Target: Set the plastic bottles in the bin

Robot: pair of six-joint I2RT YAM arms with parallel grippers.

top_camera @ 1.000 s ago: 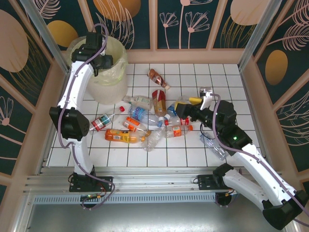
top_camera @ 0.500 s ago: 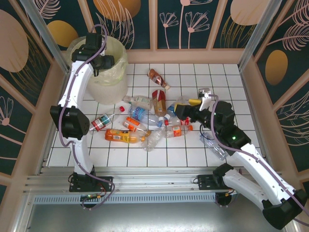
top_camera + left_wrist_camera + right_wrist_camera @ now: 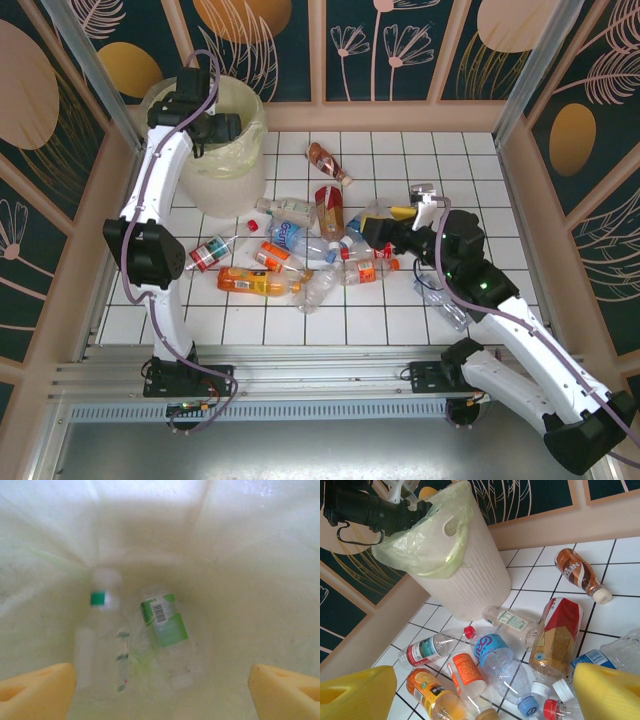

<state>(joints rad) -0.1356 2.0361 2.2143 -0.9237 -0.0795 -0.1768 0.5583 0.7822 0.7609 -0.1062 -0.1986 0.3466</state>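
Observation:
My left gripper (image 3: 226, 128) hangs over the bin (image 3: 212, 172) and stands open (image 3: 162, 692), with nothing between its yellow fingers (image 3: 35, 690). Down inside the bag lie a green-labelled bottle (image 3: 166, 632) and a blurred clear bottle (image 3: 100, 640). My right gripper (image 3: 383, 232) is open (image 3: 485, 695) above the pile of plastic bottles on the tiles. Right under it is a blue-labelled bottle (image 3: 502, 660), with an orange-labelled one (image 3: 467, 672) and an orange juice bottle (image 3: 432, 695) beside it. The bin (image 3: 470, 575) stands beyond them.
A brown bottle (image 3: 328, 162) lies apart toward the back wall. A big red-and-yellow labelled bottle (image 3: 330, 210) and a red-labelled one (image 3: 210, 252) lie in the pile. A clear bottle (image 3: 442, 302) rests left of my right arm. Wooden walls enclose the tiled floor.
My left gripper has opened over the bin, and a clear bottle shows blurred inside the bag. The right gripper has stayed over the pile, still open.

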